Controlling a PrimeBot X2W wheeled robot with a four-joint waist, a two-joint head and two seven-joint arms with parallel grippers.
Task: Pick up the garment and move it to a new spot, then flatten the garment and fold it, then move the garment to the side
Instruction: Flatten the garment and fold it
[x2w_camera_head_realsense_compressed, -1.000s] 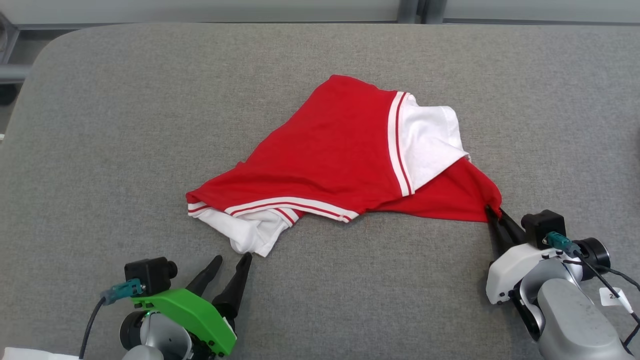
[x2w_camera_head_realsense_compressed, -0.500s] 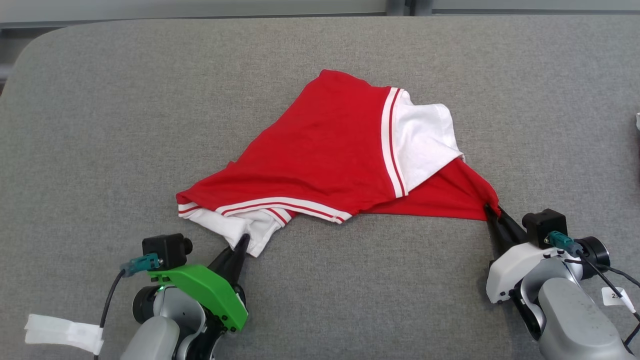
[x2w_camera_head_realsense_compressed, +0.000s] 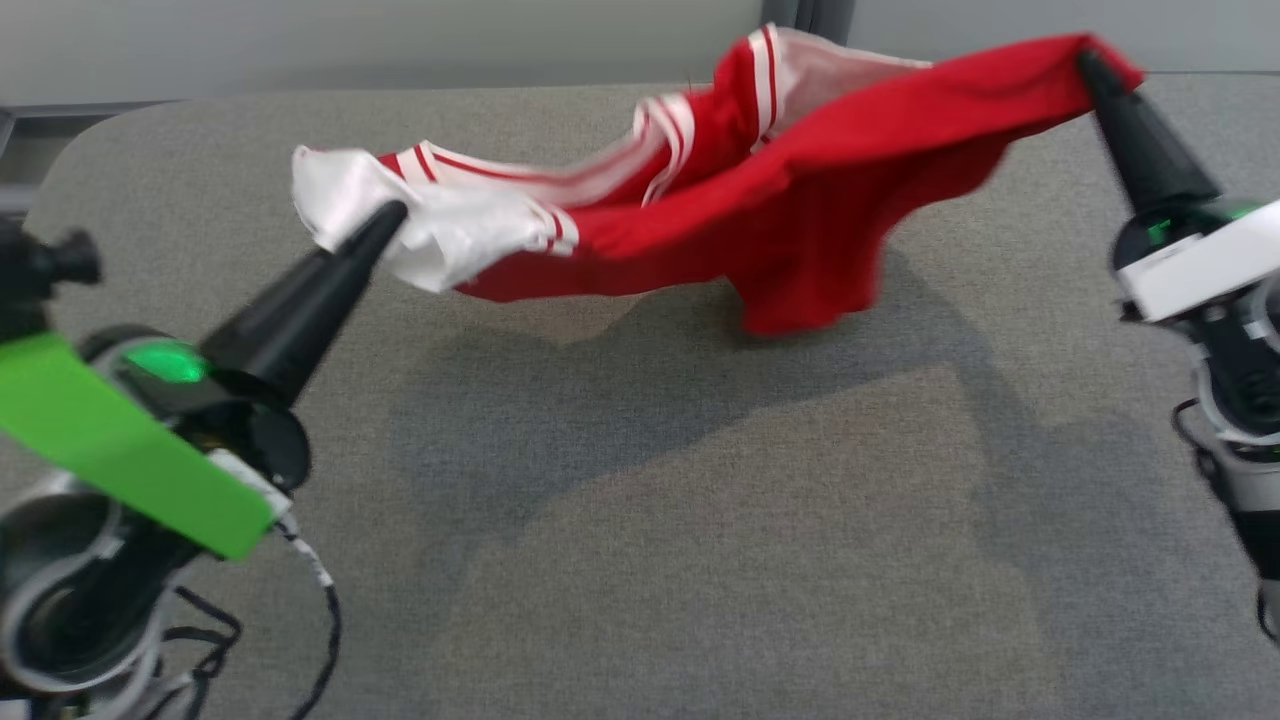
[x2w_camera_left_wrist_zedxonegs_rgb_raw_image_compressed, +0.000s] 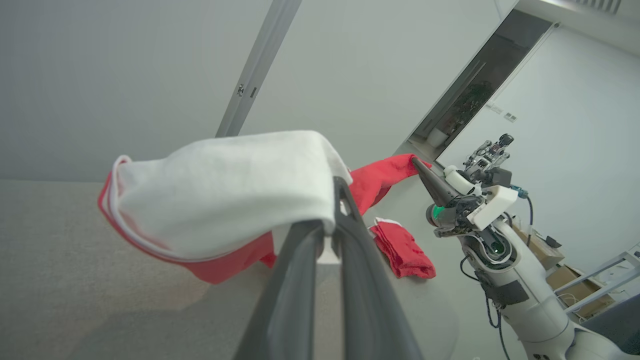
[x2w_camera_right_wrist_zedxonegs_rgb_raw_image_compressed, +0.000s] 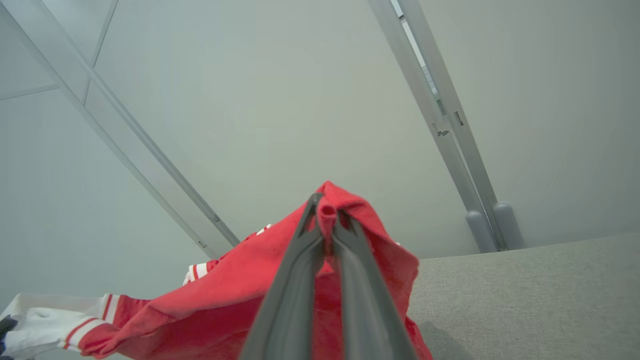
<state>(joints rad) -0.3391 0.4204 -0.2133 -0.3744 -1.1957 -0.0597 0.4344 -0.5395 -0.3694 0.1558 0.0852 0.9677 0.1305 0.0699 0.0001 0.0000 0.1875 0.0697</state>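
The garment (x2w_camera_head_realsense_compressed: 760, 190), a red shirt with white sleeves and red-and-white striped trim, hangs stretched in the air above the grey table (x2w_camera_head_realsense_compressed: 700, 520), its middle sagging. My left gripper (x2w_camera_head_realsense_compressed: 392, 213) is shut on the white sleeve end; in the left wrist view the white cloth (x2w_camera_left_wrist_zedxonegs_rgb_raw_image_compressed: 225, 190) drapes over the closed left gripper (x2w_camera_left_wrist_zedxonegs_rgb_raw_image_compressed: 336, 200). My right gripper (x2w_camera_head_realsense_compressed: 1088, 62) is shut on a red corner, raised at the far right. The right wrist view shows red fabric (x2w_camera_right_wrist_zedxonegs_rgb_raw_image_compressed: 280, 280) pinched at the right gripper (x2w_camera_right_wrist_zedxonegs_rgb_raw_image_compressed: 326, 212). The head view is motion-blurred.
A second, folded red cloth (x2w_camera_left_wrist_zedxonegs_rgb_raw_image_compressed: 402, 247) lies on the table beyond the held garment, near the right arm (x2w_camera_left_wrist_zedxonegs_rgb_raw_image_compressed: 480, 210). A pale wall with metal posts (x2w_camera_right_wrist_zedxonegs_rgb_raw_image_compressed: 450, 125) stands behind the table. Boxes (x2w_camera_left_wrist_zedxonegs_rgb_raw_image_compressed: 545, 250) sit on the floor past the table edge.
The left gripper reached the white sleeve, closed on it, and both arms lifted the garment off the table. The head camera has also shifted.
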